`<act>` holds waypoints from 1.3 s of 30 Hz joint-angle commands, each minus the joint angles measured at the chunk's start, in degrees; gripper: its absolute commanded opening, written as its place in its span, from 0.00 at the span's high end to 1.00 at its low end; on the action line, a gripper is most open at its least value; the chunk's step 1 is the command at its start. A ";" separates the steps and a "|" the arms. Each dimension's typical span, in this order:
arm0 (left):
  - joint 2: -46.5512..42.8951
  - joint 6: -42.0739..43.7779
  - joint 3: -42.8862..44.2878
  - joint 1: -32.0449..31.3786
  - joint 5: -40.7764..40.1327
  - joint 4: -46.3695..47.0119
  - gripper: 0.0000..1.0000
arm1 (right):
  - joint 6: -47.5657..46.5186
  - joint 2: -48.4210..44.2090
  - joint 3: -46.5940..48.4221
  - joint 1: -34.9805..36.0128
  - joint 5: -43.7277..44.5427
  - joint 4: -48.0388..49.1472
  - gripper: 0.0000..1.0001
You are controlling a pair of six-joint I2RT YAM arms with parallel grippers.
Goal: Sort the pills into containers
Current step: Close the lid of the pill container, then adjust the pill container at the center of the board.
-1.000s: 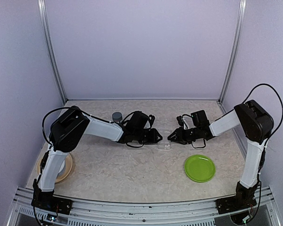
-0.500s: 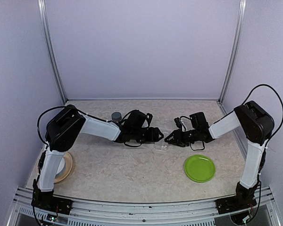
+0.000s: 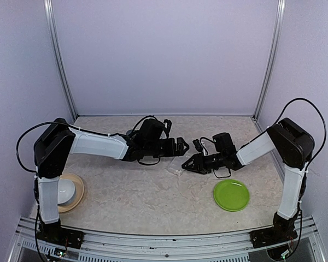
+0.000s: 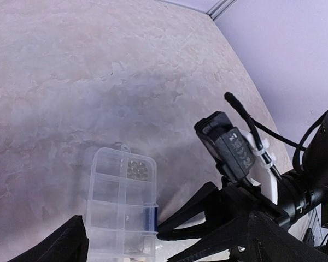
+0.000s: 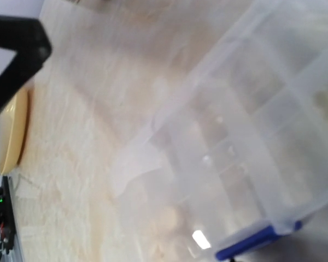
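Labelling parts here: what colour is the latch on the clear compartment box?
Blue; the latch shows best in the left wrist view.

The marbled table (image 3: 131, 202) carries a clear compartment box (image 3: 175, 167) at its middle, a green plate (image 3: 231, 195) front right, a tan plate (image 3: 80, 189) front left.

Clear compartment box (image 4: 122, 204) — pills (image 4: 134, 170) in one cell — lies flat.

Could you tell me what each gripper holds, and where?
Left gripper: open, empty. Right gripper reaches the pill box by its blue latch; grip cannot be told.
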 commanded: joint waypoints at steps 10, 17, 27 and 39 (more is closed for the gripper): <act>-8.75 -2.96 -8.50 -4.28 -3.22 -2.40 0.01 | -5.09 -8.13 0.68 -6.70 1.28 -7.98 0.45; -8.03 -6.81 -11.01 -6.19 -1.14 -0.31 0.01 | -8.66 -4.29 8.45 -10.12 3.01 -13.74 0.37; -2.30 -8.07 -8.74 -7.19 0.08 1.07 0.01 | -10.13 4.01 16.35 -10.18 3.39 -15.79 0.37; 1.68 -8.13 -6.47 -5.59 0.20 1.25 0.01 | -11.66 8.94 18.89 -7.37 0.48 -15.03 0.37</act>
